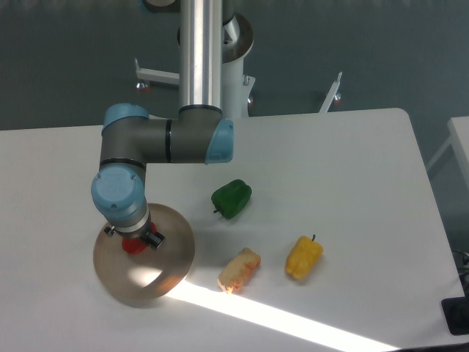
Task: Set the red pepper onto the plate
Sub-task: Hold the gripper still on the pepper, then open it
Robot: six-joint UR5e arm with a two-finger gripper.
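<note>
- Fixed camera, the only view: the gripper (135, 241) hangs straight down from the wrist over the plate (170, 268), and the wrist housing hides most of the fingers, so their exact spread cannot be read.
- The red pepper (133, 247) shows only as a small red patch poking out just under the gripper, between the fingertips. Judging from that, the gripper is about half open around the pepper rather than closed narrowly.
- The relation that matters: the pepper lies directly below the end effector, not off to any side, and both sit over the plate's upper left part, inside its rim.
- Whether the pepper already touches the plate surface or hangs just above it cannot be told from this angle; the wrist covers the contact line.
- The pepper's long axis is also hidden; too little of it shows.
- With 1 arm only, there is no question of which is nearer.
- My judgement: the task is close to done, and the coming move calls for opening the fingers and lifting straight up, since the pepper is already over the plate.
- The risk is a lumpy pepper rolling toward the near rim on release.
- The green pepper (232, 198), yellow pepper (303, 257) and a pale orange-tinged piece (239, 269) lie on the table (352, 169), well apart to the right of the plate.
</note>
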